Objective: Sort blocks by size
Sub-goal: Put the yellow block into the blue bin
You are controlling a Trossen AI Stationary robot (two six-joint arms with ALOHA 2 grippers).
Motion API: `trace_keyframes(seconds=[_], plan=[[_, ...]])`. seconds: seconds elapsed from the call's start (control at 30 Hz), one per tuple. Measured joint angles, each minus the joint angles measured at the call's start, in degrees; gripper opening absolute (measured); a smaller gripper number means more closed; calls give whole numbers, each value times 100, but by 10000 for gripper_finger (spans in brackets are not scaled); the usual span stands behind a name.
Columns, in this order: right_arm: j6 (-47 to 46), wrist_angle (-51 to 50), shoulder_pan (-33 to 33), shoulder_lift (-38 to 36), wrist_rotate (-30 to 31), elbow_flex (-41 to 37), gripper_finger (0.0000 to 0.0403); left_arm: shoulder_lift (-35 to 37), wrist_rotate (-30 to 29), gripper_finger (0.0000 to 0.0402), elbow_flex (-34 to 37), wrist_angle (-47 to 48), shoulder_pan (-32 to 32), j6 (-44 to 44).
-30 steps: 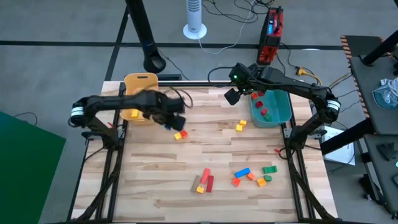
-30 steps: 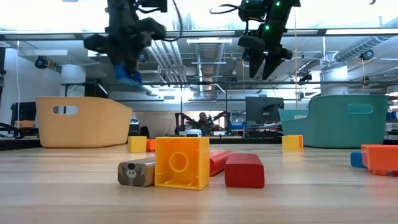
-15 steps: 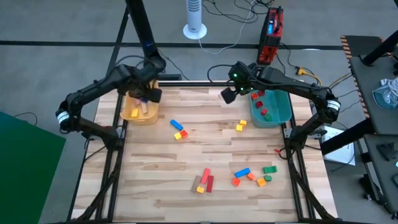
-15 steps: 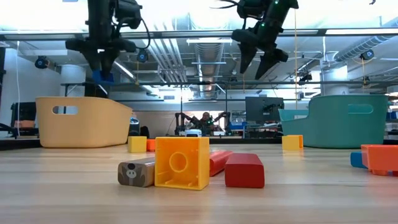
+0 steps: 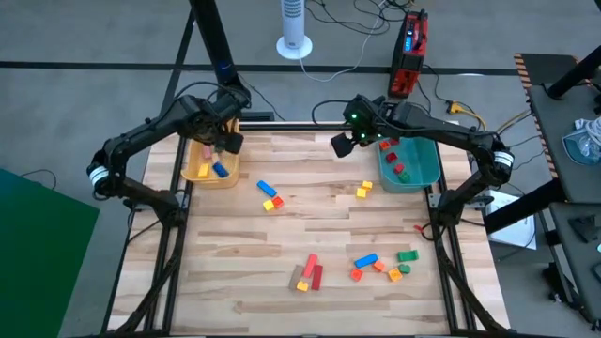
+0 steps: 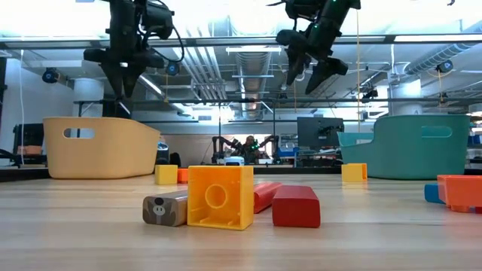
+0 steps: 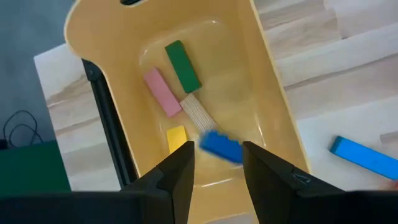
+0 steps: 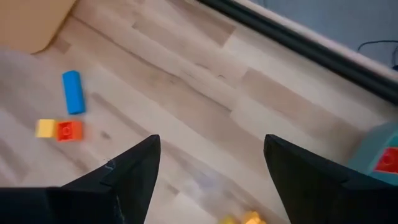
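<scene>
The left gripper hangs with its fingers apart and empty above the yellow bin in the upper left of the overhead picture, and a blue block lies in that bin among a green bar, a pink bar and a yellow block. The right gripper is also spread wide and holds nothing, hovering over bare table left of the teal bin in the upper right. Other blocks are loose on the wood: a blue bar by red and yellow cubes near the middle, and a mixed cluster toward the lower right.
</scene>
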State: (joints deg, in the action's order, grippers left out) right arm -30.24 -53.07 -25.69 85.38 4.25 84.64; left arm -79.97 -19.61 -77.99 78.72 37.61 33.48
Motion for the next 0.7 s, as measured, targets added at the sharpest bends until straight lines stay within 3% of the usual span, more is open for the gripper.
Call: trace_keyframes(seconds=[0.23,0.43,0.5,0.7], plan=[[-525,-91,549,0,-155,7,245,316,122,120,-40,-414,-348,-495],[-651,-1374,966,-7,-382,-44,220,691,837,120,-40,-1057,-733,-987],[-220,-1713,1083,-7,-626,-133,217,795,865,120,-40,-1275,-850,-1029],[2672,-1882,1538,-9,-929,-544,225,974,867,120,-134,-1934,-984,-1227]])
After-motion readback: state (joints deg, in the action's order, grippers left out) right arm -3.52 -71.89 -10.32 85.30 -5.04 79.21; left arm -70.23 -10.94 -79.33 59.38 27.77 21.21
